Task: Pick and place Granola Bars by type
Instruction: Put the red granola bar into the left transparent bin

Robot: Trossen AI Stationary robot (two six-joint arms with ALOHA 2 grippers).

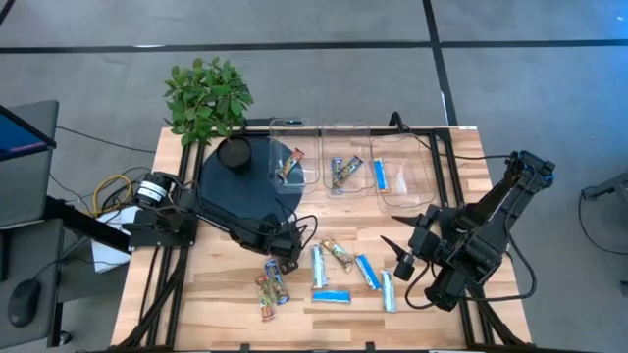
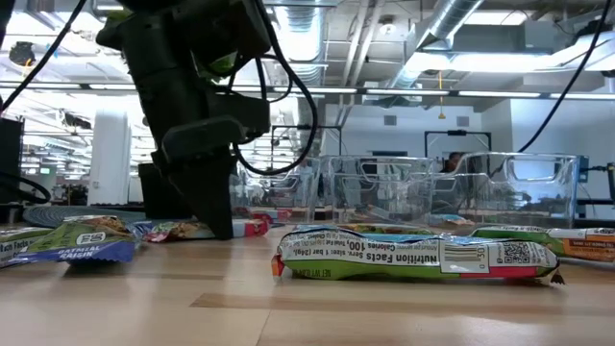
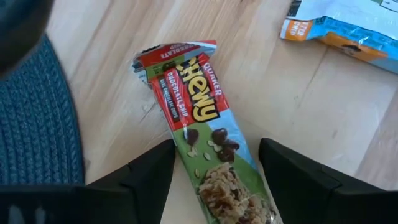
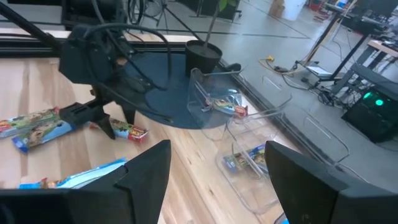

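My left gripper (image 1: 287, 259) (image 3: 214, 180) is open and low over the table. Its fingers stand on either side of a red-and-green Chewy bar (image 3: 199, 130) (image 4: 129, 132) that lies flat on the wood, red end pointing away from the fingers. Several more bars lie loose on the table's near half: blue ones (image 1: 366, 272), a silvery one (image 1: 389, 291) and two green ones (image 1: 272, 287). My right gripper (image 1: 398, 257) (image 4: 217, 186) hovers open to the right of the loose bars, holding nothing.
Three clear tubs (image 1: 343, 147) stand in a row along the far edge, each holding one or more bars. A potted plant (image 1: 208, 98) sits on a dark round mat (image 1: 231, 191) at far left. A green-and-white bar (image 2: 413, 255) lies close to the low camera.
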